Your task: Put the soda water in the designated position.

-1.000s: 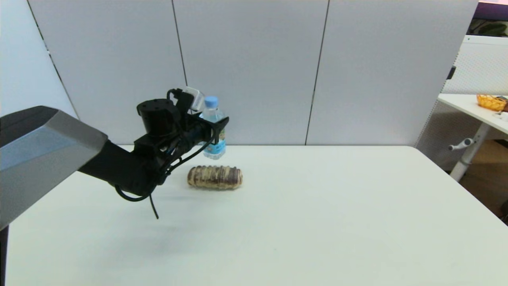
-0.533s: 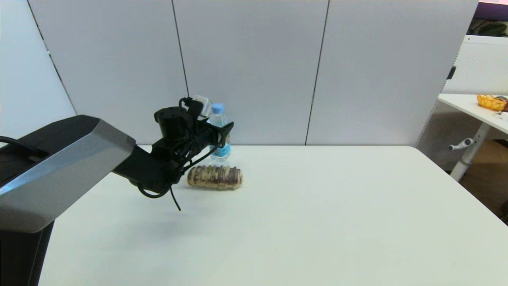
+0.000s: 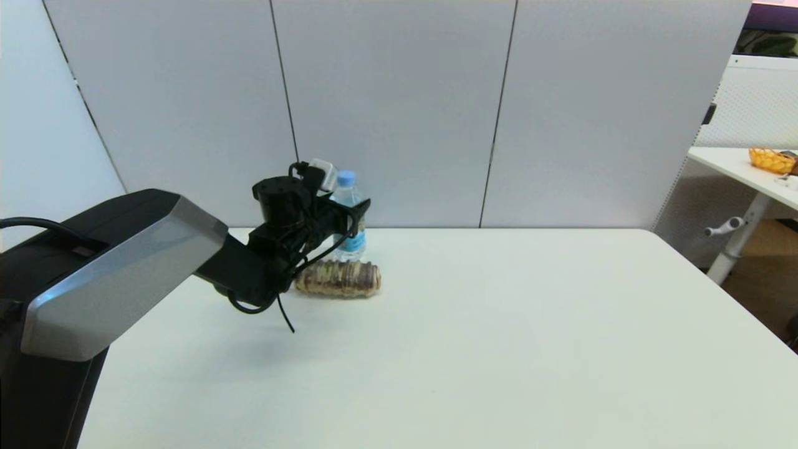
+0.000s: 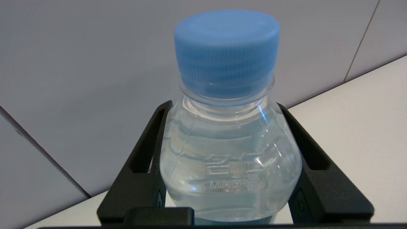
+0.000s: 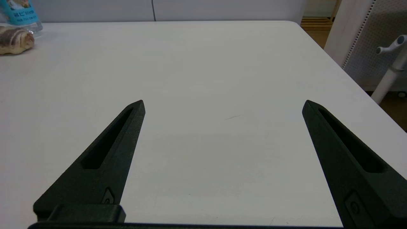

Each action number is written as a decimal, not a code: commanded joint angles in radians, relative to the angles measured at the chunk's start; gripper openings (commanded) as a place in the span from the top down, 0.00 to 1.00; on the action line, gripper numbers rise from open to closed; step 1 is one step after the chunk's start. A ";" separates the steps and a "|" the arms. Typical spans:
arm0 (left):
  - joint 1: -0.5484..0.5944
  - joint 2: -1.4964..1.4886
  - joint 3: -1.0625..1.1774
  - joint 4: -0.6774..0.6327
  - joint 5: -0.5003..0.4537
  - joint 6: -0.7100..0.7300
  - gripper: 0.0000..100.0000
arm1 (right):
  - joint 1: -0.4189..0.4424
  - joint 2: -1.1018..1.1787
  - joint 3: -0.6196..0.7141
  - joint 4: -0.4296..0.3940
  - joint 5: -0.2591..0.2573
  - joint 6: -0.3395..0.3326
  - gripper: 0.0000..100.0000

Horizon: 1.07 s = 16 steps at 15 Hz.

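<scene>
Since a second ago, your left arm has reached farther out over the table and carried the soda water (image 3: 349, 215) lower and toward the back edge, so the bottle that hung above the tabletop now sits low behind the brown ridged roll (image 3: 337, 278), its base at or just off the surface; you cannot tell which from the head view. Nearest to you, the right gripper (image 5: 222, 105) hangs low over bare white table (image 3: 499, 349) with its two black fingers (image 5: 108, 152) spread wide and nothing between them; that arm is out of the head view. Moving outward on your left side, the grey and black forearm runs up to the left gripper (image 3: 350, 209), which is pinching the bottle. In the left wrist view, the left gripper (image 4: 224, 109) has one finger pressed against each side of the clear shoulder, just below the light blue cap (image 4: 226, 52), and the bottle stands upright between them. Its blue label (image 3: 353, 242) shows below the fingers in the head view. Just in front of the bottle, the brown ridged roll lies on its side, close to it; whether the two touch is not clear. Behind both, the grey panel wall (image 3: 399, 112) closes off the table's far edge.
</scene>
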 commanded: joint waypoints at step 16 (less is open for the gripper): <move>0.002 -0.586 0.420 0.241 -0.005 0.016 0.00 | -0.001 0.000 0.000 0.000 0.000 0.000 0.00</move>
